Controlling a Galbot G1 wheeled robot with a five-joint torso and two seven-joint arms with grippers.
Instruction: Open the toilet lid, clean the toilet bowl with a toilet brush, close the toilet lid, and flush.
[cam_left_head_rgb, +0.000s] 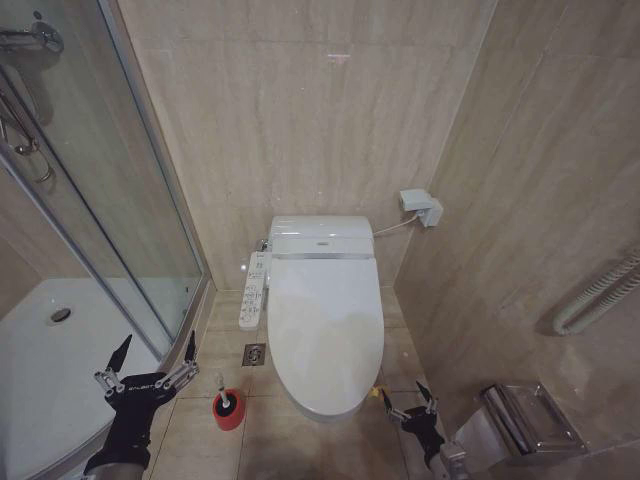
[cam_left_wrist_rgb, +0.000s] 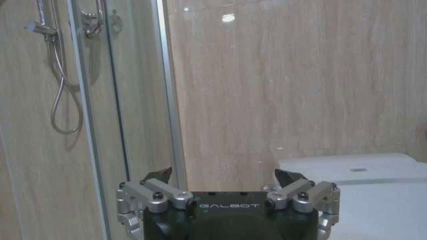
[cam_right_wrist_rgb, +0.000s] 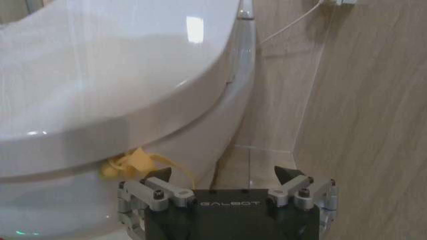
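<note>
Toilet lid (cam_left_head_rgb: 324, 322) down at centre against back wall, shower enclosure (cam_left_head_rgb: 90, 200) left, toilet brush (cam_left_head_rgb: 226, 402) in holder (cam_left_head_rgb: 229, 413) on floor at left front.

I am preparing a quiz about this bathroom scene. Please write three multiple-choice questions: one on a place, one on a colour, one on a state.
1. Where does the toilet brush stand?
A. On the floor at the robot's left of the toilet
B. On the closed lid
C. In the shower

2. What colour is the brush holder?
A. Blue
B. Red
C. Green

3. How is the toilet lid now?
A. Raised
B. Removed
C. Shut

Answers:
1 A: it sits in its holder on the tiles, near the open left tool.
2 B: the round holder is red.
3 C: the lid lies flat, and the open right tool is near its yellow strap.
</note>
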